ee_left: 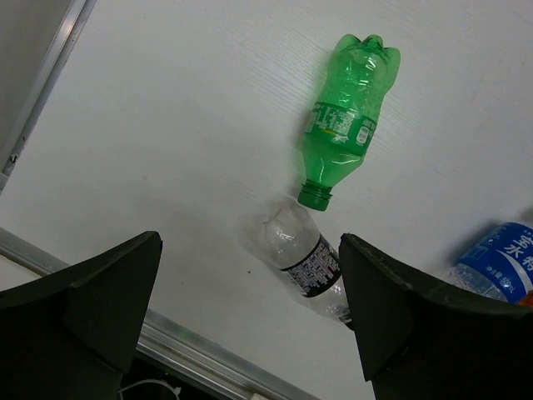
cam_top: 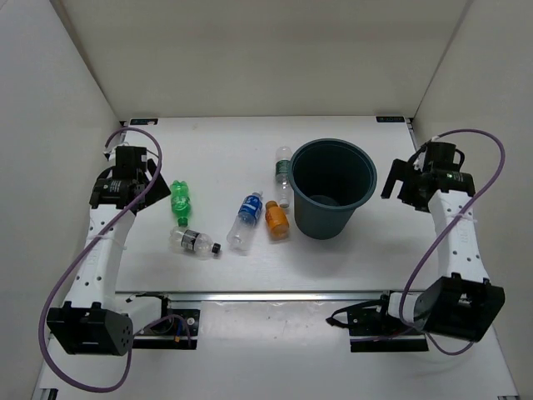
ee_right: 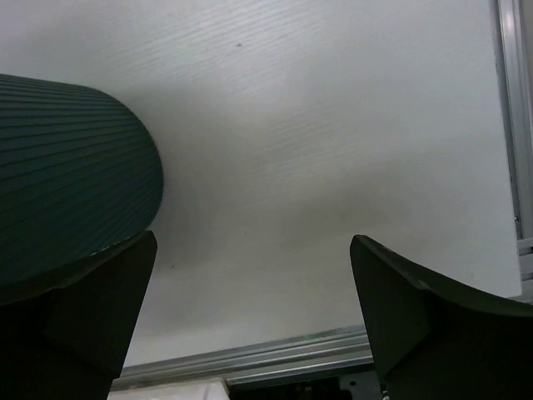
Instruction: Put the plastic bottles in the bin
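L gripper [ee_left: 250,237], R gripper [ee_right: 254,236] wide open (mid-air).

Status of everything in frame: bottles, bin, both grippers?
bin: upright, no bottles inside
green bottle: on its side, outside bin
dark-label bottle: on its side, black cap on
blue-label bottle: on its side
orange bottle: on its side
green-label bottle: on its side, right beside bin
left gripper: open, empty
right gripper: open, empty
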